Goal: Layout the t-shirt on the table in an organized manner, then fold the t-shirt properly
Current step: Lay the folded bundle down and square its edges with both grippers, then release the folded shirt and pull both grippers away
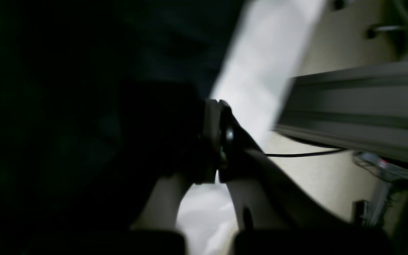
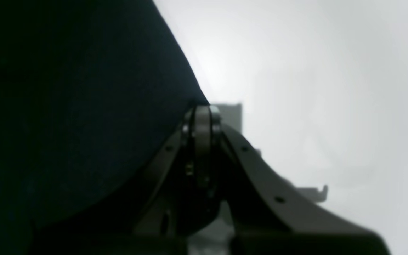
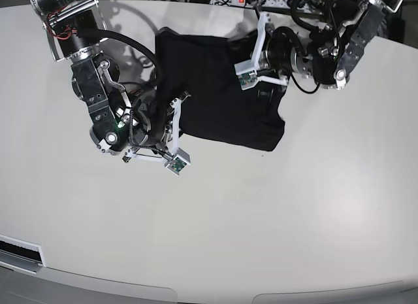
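One t-shirt (image 3: 215, 98) on one table (image 3: 261, 225) — two claws, left claw (image 1: 218, 141) and right claw (image 2: 202, 117), each clenched on its fabric.

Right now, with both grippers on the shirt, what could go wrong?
1. The shirt hangs bunched between the left gripper and right gripper; pulling unevenly could lay it crooked.
2. Both grips sit near an edge; the fabric might slip out.
3. The shirt sits near the table's far edge and cables there; it could snag.

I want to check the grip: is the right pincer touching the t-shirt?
Touching. The right wrist view shows the right pincer closed, with the black t-shirt edge running into its tips.
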Controlling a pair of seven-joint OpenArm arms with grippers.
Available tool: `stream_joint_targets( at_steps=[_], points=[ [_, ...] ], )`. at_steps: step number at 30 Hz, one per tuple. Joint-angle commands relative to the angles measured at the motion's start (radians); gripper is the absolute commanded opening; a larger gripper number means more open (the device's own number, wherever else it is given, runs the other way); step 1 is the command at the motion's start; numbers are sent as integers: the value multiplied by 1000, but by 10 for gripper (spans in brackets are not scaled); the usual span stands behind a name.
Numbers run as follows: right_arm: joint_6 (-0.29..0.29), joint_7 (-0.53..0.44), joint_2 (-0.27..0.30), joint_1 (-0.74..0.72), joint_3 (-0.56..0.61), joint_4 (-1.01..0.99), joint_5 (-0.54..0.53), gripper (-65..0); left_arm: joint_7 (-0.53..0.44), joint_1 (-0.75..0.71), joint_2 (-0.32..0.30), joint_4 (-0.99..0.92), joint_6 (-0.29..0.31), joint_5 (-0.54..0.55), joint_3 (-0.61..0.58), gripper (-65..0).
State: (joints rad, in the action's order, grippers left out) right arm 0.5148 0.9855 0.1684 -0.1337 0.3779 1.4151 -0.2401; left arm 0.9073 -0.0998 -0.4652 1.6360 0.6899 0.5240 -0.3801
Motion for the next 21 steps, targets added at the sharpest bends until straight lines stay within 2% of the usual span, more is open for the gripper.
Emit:
stream_joint_targets(
  at_steps=[1,5,9,12,16,21],
  points=[
    [-9,38,4,-13,-4,13,-2,-650,-30,18,-12,-8,8,-3,3,-650],
    [-11,132,6,4,-5,35,-81,-650,-71,101,-48,-104,8,-30,3,-650],
    [-14,146,28,40,-6,99,-189,-650,-89,217,-85,-170,-13,-27,3,-650],
    [-37,169,49,77,-6,198,-240,-650,-115,295,-110,-188,-36,-26,3,-650],
    [-134,121,78,121,-13,334,-221,-650,-80,394,-140,-187,-59,25,3,-650],
    [-200,-39,78,178,-63,304,-53,-650,85,480,-168,-158,-54,276,71,-650]
  ],
)
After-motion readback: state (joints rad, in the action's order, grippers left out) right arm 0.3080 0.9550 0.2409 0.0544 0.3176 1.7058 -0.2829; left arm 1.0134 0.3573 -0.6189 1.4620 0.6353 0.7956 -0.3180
